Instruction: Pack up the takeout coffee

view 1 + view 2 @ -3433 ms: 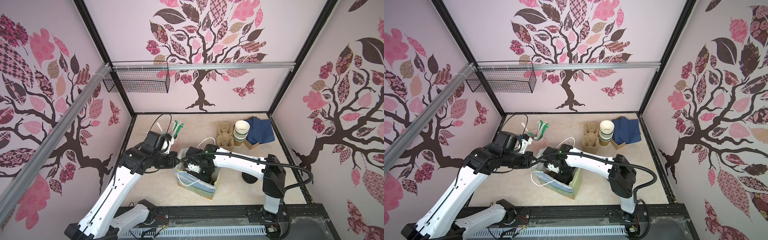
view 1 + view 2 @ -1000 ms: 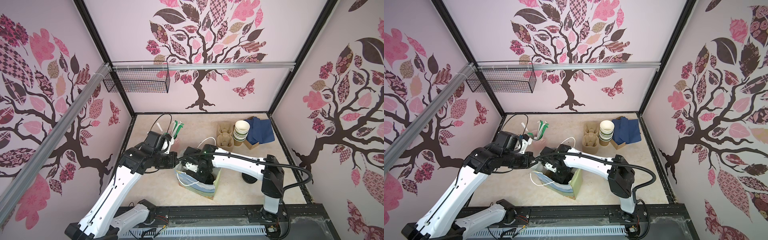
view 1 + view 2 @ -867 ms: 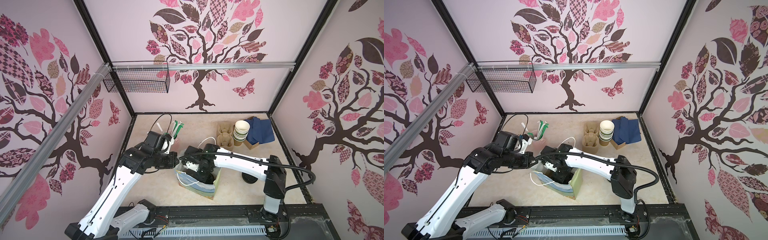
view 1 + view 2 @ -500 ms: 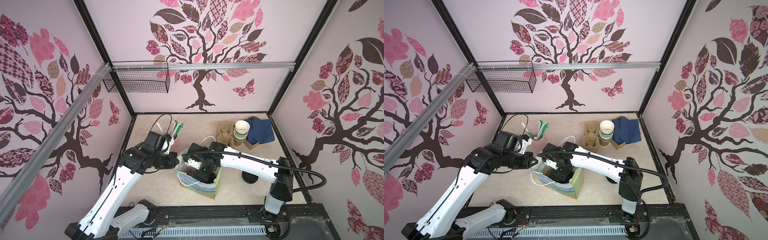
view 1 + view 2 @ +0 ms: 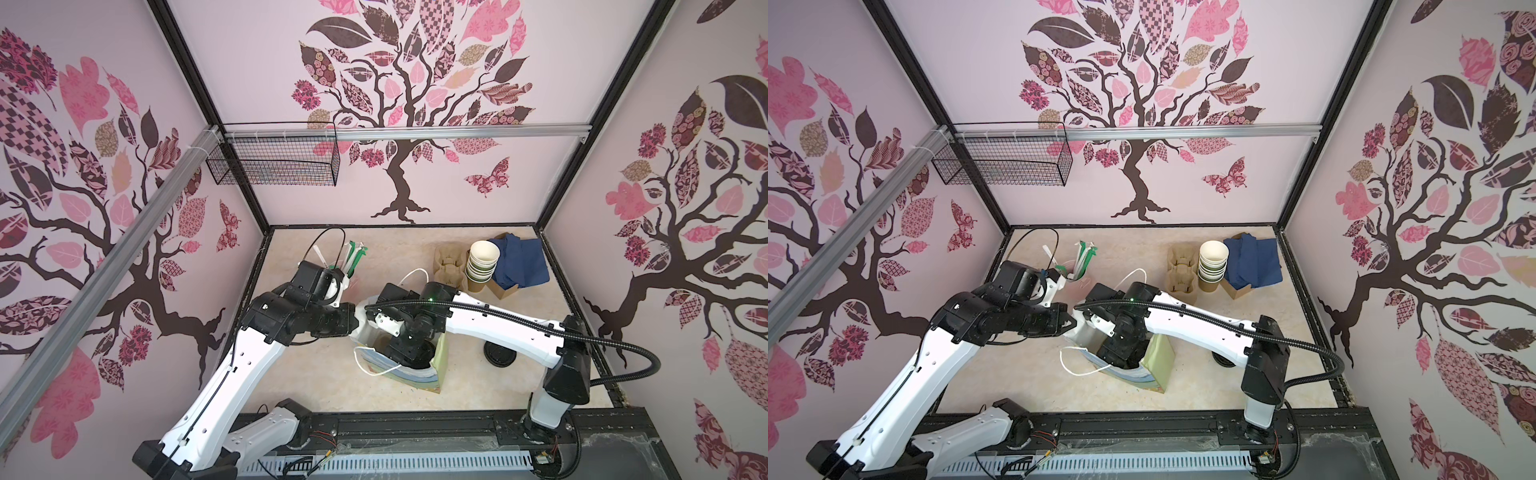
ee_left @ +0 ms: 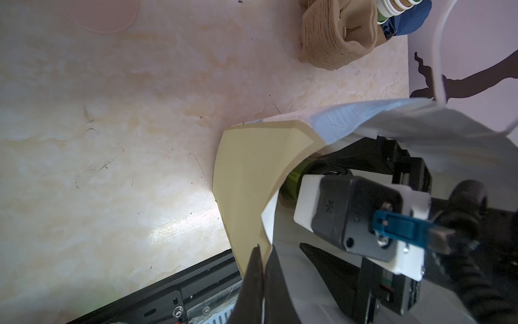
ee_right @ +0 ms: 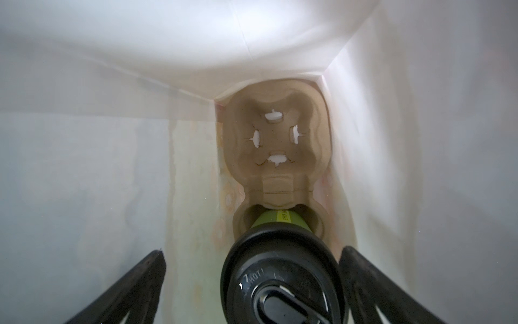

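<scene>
Item 1: takeout coffee (image 7: 283,269), green cup w/ black lid, upright in 1 well of pulp carrier (image 7: 277,134) at btm of paper bag (image 5: 441,361), on counter (image 5: 316,374).
Right tool (image 7: 253,251): inside bag, spread, fingers flanking lid.
Left tool (image 6: 265,249): pressed together, pinching bag rim.

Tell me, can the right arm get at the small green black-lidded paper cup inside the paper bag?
Probably yes: the right pincer stands open inside the patterned paper bag, a finger on each side of the small green paper cup. The left pincer pinches its rim, holding the mouth open.
</scene>
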### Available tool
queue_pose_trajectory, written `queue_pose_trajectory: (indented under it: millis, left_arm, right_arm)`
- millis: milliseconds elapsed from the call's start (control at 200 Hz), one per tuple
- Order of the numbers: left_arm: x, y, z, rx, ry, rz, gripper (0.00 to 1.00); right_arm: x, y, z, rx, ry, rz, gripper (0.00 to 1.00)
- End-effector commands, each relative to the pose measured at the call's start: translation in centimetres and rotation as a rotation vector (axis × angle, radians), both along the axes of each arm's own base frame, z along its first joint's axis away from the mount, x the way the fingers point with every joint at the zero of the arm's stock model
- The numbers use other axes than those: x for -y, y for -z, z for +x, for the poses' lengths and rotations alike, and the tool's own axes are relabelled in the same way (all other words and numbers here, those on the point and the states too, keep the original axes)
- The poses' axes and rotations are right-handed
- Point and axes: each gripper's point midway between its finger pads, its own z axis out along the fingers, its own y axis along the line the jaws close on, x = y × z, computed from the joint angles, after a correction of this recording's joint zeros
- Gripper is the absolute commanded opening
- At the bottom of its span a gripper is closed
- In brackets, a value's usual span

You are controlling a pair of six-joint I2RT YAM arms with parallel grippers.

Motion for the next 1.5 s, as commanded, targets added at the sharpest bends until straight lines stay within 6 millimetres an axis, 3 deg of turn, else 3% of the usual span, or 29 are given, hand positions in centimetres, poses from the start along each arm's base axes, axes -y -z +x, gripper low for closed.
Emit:
queue_pose_trajectory:
  millis: [0, 170, 385, 505, 860, 1090, 1336, 1496]
  left_arm:
    - [0.5, -1.9, 0.1, 0.036, 0.015, -0.034, 0.0]
    - [0.8, -3.1, 0.4, 0.056, 0.01, -0.062, 0.0]
    - [0.3, -2.0, 0.5, 0.025, -0.011, -0.022, 0.0]
    - [0.7, -2.2, 0.6, 0.019, -0.015, -0.043, 0.0]
    - [0.8, -2.6, 0.7, 0.023, -0.025, -0.055, 0.0]
    - [0.4, -1.9, 0.4, 0.011, -0.021, -0.03, 0.0]
    - [0.4, -1.7, 0.4, 0.009, -0.018, -0.023, 0.0]
    - [0.3, -1.6, 0.4, 0.009, -0.021, -0.021, 0.0]
  right_arm:
    - [0.4, -1.0, -0.2, 0.049, -0.023, 0.01, 1.0]
    - [0.2, -0.8, -0.4, 0.072, -0.046, -0.011, 1.0]
    - [-0.4, -1.9, -0.8, 0.111, -0.087, 0.026, 0.99]
    - [-0.8, -1.9, -1.6, 0.142, -0.148, 0.034, 0.98]
    - [-0.7, -2.7, -1.4, 0.201, -0.174, 0.043, 0.94]
    - [-1.7, -6.5, -1.2, 0.241, -0.135, 0.184, 0.94]
    - [-1.6, -8.2, -1.5, 0.244, -0.115, 0.238, 0.94]
    - [-2.4, -13.1, -1.9, 0.261, -0.08, 0.413, 0.94]
